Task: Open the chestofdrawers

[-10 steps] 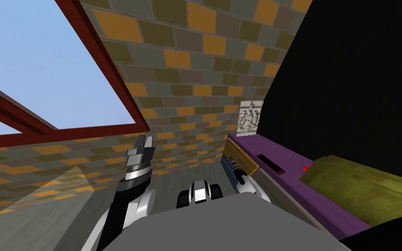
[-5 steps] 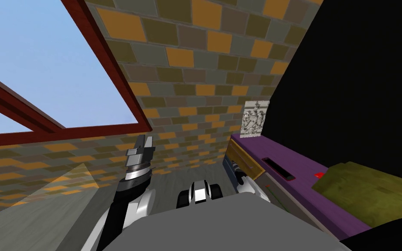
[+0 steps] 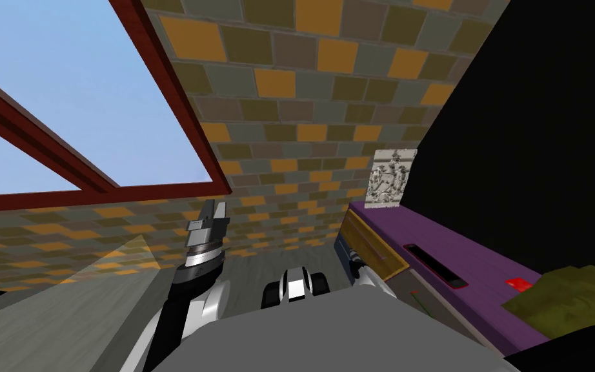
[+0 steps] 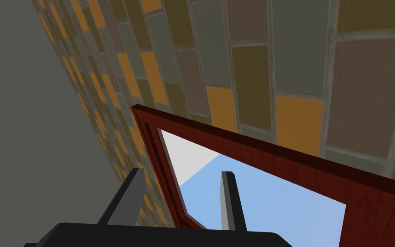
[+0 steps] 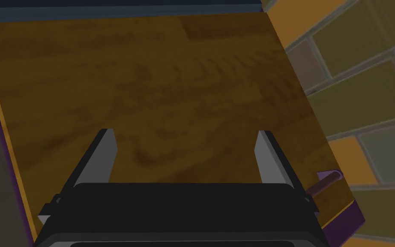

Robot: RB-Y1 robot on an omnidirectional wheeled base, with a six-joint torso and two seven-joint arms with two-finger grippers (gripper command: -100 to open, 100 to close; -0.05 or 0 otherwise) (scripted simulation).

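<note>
The chest of drawers [image 3: 419, 236] runs along my right side, with a purple top. Its near top drawer [image 3: 370, 247] has a brown wooden front and sits closed, flush with the body. In the right wrist view the same brown wood panel [image 5: 149, 85] lies just ahead of my right gripper [image 5: 186, 150], which is open with nothing between its fingers. A purple handle bar [image 5: 328, 179] juts out beside one finger. My right forearm [image 3: 362, 274] reaches toward the drawer. My left gripper [image 3: 211, 213] is raised at my left, open and empty.
A grey relief plaque [image 3: 390, 177] stands at the chest's far end. A black slotted item [image 3: 435, 265], a small red thing [image 3: 519, 284] and an olive bulk [image 3: 567, 300] lie on its top. A red-framed window [image 3: 64, 116] and brick wall are ahead; a black area lies right.
The whole head view has shifted: I have moved, and the chest and plaque sit further right and larger. Both arms keep the same pose against my body.
</note>
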